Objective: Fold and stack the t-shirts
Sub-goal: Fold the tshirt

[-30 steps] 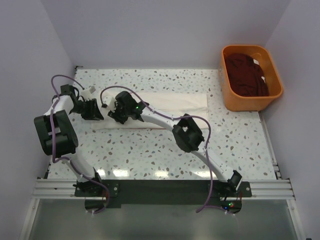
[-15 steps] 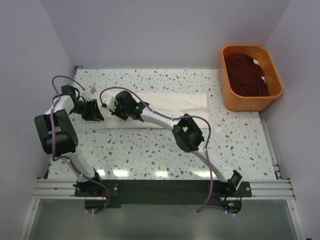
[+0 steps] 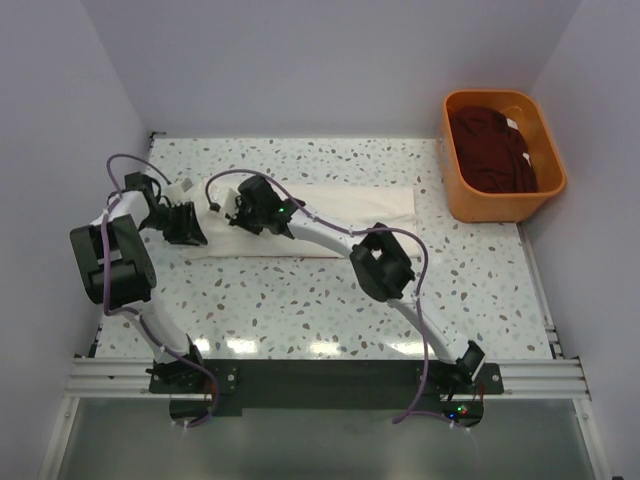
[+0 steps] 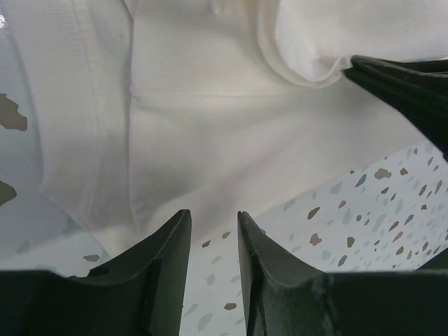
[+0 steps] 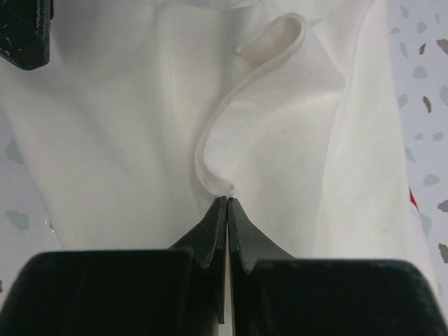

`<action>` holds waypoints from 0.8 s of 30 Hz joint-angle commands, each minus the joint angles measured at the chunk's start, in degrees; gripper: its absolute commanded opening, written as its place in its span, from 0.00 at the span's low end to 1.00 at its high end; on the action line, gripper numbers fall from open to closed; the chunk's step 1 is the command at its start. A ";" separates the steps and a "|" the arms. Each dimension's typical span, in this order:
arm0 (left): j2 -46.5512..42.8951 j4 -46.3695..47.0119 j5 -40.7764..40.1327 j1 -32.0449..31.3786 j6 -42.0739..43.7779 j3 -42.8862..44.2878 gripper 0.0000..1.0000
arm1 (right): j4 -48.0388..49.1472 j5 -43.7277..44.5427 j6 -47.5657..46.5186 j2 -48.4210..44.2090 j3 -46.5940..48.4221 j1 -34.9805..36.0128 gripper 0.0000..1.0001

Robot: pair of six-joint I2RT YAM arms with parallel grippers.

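Right gripper [image 5: 227,201]: fingers pressed together on a fold of the cream-white t-shirt [image 3: 370,205].
Left gripper [image 4: 212,218]: narrowly apart, shirt edge just ahead.

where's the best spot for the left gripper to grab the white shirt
Probably the left-end edge of the cream-white t-shirt, just ahead of the left gripper. Come in low from the left end: the layers lie flat there, and the right gripper pinches a fold further in.

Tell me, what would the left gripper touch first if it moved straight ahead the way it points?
Probably the cream-white t-shirt: the left gripper points at its near edge, with no bare table between them.
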 commanded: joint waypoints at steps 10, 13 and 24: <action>-0.55 2.44 3.91 0.62 0.94 2.16 0.37 | 1.94 -2.86 -8.16 -7.43 -3.04 -4.22 0.00; -1.34 4.81 4.54 0.53 1.37 4.00 0.37 | 1.68 -2.25 -9.21 -6.72 -3.13 -4.92 0.00; 0.07 13.33 1.02 -5.00 10.67 8.76 0.47 | 1.68 -2.85 -9.39 -6.20 -4.01 -7.29 0.00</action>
